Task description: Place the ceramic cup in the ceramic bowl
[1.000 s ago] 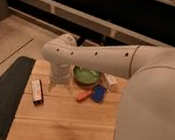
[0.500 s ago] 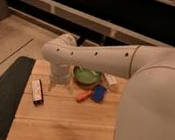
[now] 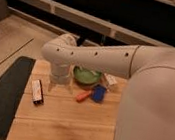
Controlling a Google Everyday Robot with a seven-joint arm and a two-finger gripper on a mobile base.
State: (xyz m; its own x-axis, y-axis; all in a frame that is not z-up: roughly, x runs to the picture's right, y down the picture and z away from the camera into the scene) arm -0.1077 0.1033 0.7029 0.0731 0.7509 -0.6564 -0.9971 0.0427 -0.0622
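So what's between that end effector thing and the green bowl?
Nothing that shows in the camera view: the end effector hangs just left of the ceramic bowl, and only a narrow strip of bare wooden table separates them.

Nothing visibly changes between the earlier moments and now. The arm (image 3: 93, 58) keeps the same bent pose over the table (image 3: 71, 125). The gripper (image 3: 61, 82) hangs at the same spot as before, well above the wood and just left of the bowl (image 3: 86, 75). No object on the table shifts.
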